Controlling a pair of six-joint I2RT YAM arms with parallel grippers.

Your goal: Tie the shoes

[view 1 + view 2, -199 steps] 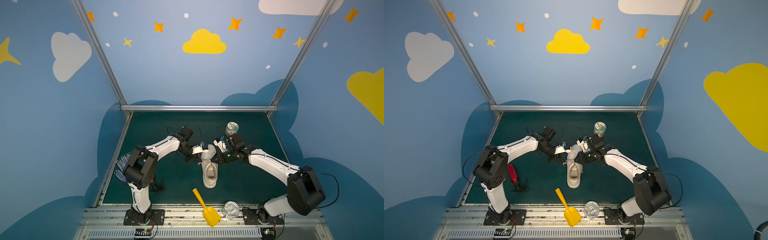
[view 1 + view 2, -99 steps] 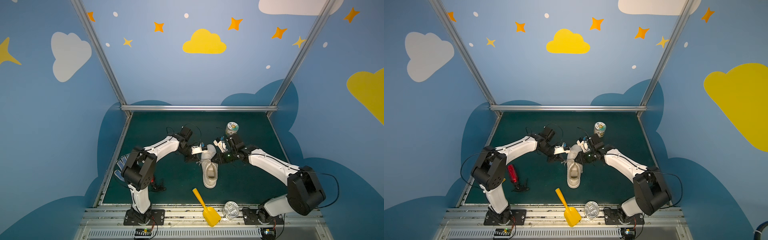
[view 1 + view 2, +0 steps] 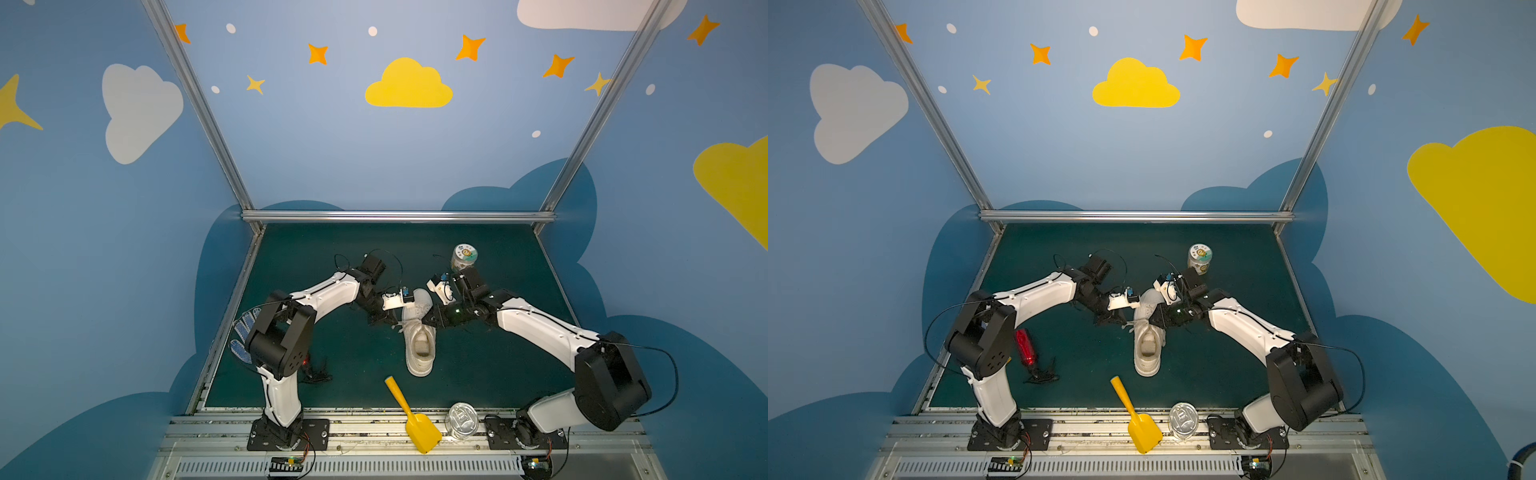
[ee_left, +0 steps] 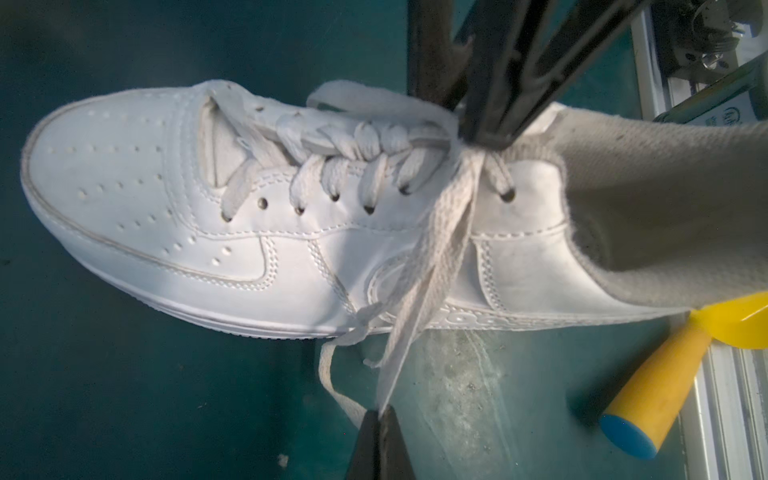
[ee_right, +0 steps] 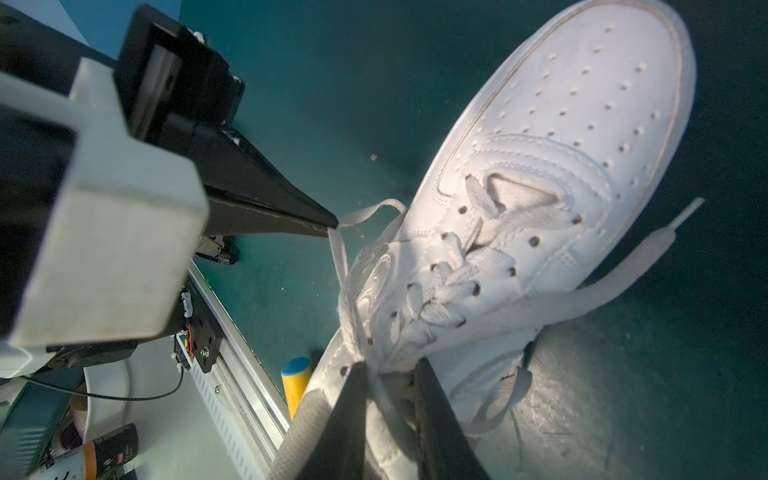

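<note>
The white sneaker (image 3: pixel 419 332) lies mid-desk (image 3: pixel 478 365), toe pointing away from the arm bases. The left tool (image 4: pixel 379 419) is pinched tight on a strand of the laces (image 4: pixel 432 266), drawn out sideways. The right tool (image 5: pixel 390 386) clamps narrowly on the laces at the top eyelets.

Blue walls (image 3: pixel 332 158) are enclosing the cell on three sides. They are carrying painted shapes: a yellow cloud (image 3: pixel 408 85) on the back panel, a pale grey cloud (image 3: pixel 137 108) on the left, and orange stars (image 3: pixel 318 54). Aluminium posts (image 3: pixel 199 108) are running down to a rear crossbar (image 3: pixel 395 216). A dark green surface (image 3: pixel 498 374) is lying flat below, and a slotted metal rail (image 3: pixel 353 467) is gleaming along its near edge.
</note>
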